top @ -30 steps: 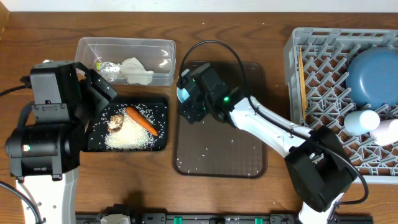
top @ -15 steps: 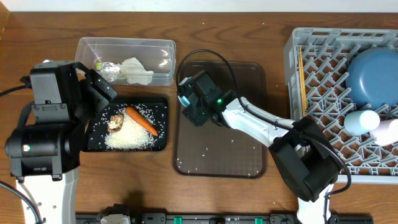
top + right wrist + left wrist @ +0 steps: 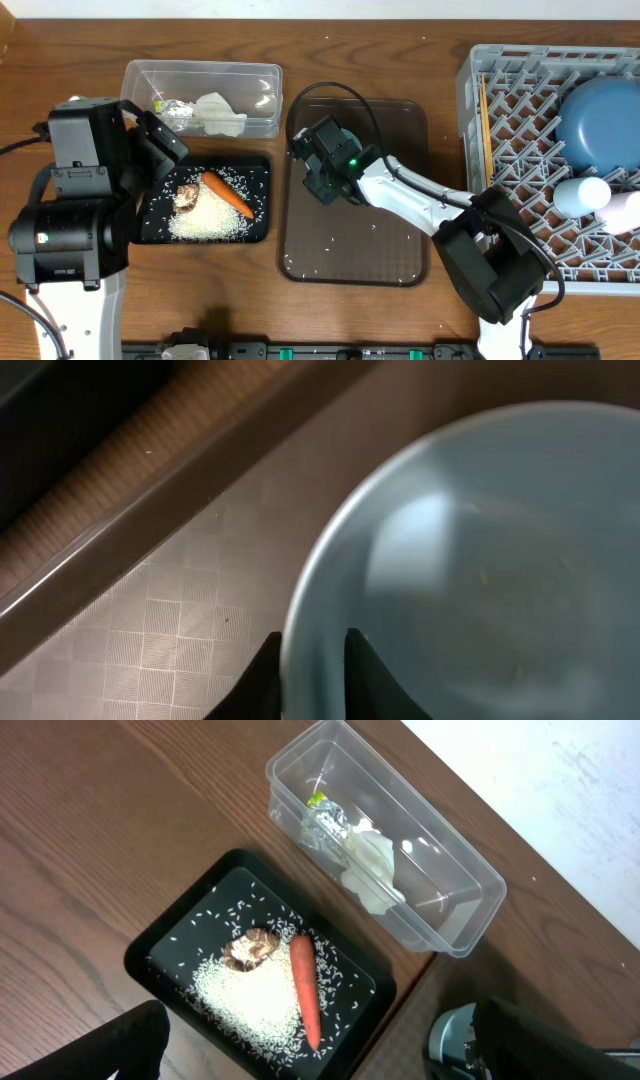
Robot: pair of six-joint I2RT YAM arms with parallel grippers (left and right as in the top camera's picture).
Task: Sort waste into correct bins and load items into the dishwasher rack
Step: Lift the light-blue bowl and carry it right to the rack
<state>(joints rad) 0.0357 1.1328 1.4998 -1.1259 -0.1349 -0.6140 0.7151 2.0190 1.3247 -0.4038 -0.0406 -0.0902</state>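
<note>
A: Entry, right arm. What is its gripper [image 3: 310, 660] doing?
B: It is pinching the rim of the light-blue cup [image 3: 480, 560]. One finger is sitting outside the wall and the other inside, with the jaws nearly together and the rim between them. The cup is standing mouth-up on the brown serving tray [image 3: 390, 240], near the tray's far-left corner and just inside its raised edge.
A: And the left gripper [image 3: 320, 1040]?
B: It is hanging spread wide above the black tray [image 3: 150, 228], gripping nothing.
A: Waste positions?
B: The white rice [image 3: 210, 222] is lying in a heap in the black tray, with loose grains scattered around it. The brown food lump [image 3: 186, 197] is touching the heap's far edge, and the orange carrot [image 3: 228, 193] is lying diagonally just beside the lump. The snack wrapper [image 3: 175, 110] and the crumpled white paper [image 3: 218, 112] are sitting side by side in the clear tub [image 3: 200, 68], which is resting on the surface just behind the black tray.
A: Rack?
B: The grey dishwasher rack [image 3: 478, 160] is occupying the right end of the surface. The blue plate [image 3: 600, 125] is sitting inside it at the far right, and the chopsticks [image 3: 484, 120] are lying along its left side. The white bowl [image 3: 582, 195] and the pinkish-white cup [image 3: 622, 210] are lying next to each other, nearer the camera than the plate. A few rice grains are dotting the brown tray's floor
</note>
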